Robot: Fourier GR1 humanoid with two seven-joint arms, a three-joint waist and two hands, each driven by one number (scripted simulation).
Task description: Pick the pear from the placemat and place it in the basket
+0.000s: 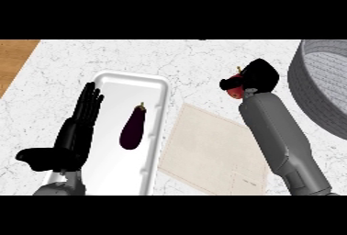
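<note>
Right hand (260, 73) curled round the half-hidden pear (234, 91) — basket (318, 98) edge-cropped.

Here's the left robot hand (76, 126): matte black all over, with long slim segmented fingers and a thick rounded thumb set off to one side. Below it, just a stub of grey forearm (61, 187), smooth and rounded, paler where light catches it. Over on the other side, the right robot hand (259, 75) is the same black, bulky and rounded. Its forearm (278, 137) is a long smooth grey casing, widening past the wrist, with a seam and a stepped section low down near the elbow end.
</note>
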